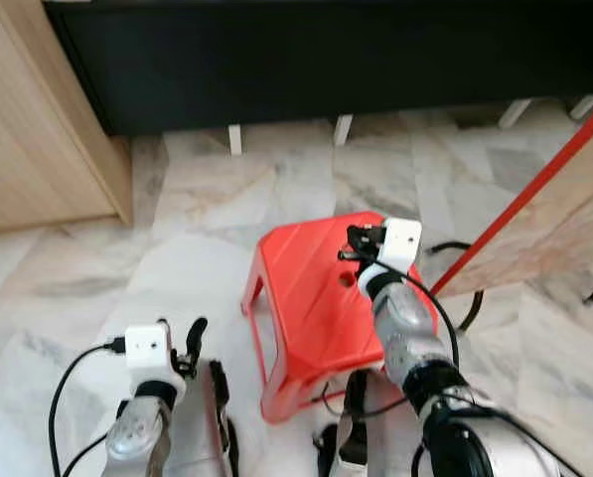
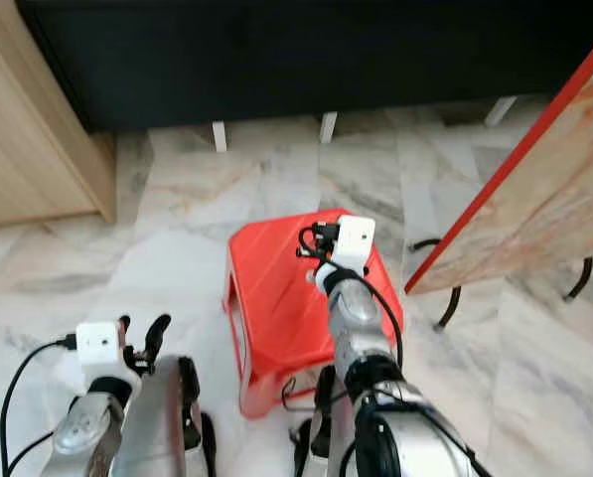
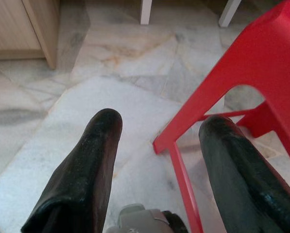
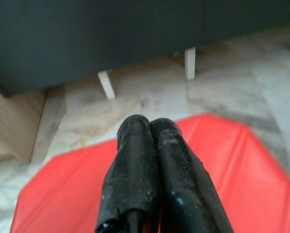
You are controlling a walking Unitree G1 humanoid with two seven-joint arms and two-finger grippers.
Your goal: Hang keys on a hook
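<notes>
On a marble floor (image 1: 177,238), a red plastic stool (image 1: 316,298) stands at centre. The right gripper (image 4: 152,126) hovers over the stool's top, its 2 black fingers pressed together; the right wrist view shows nothing between them. The left gripper (image 3: 159,131), at 7 o'clock, hangs low beside the stool, fingers spread and empty. A dark cabinet (image 1: 326,50) on white legs spans 12 o'clock; the head views add a red-edged panel (image 1: 534,199) at 3 o'clock. I cannot tell where the keys are.
</notes>
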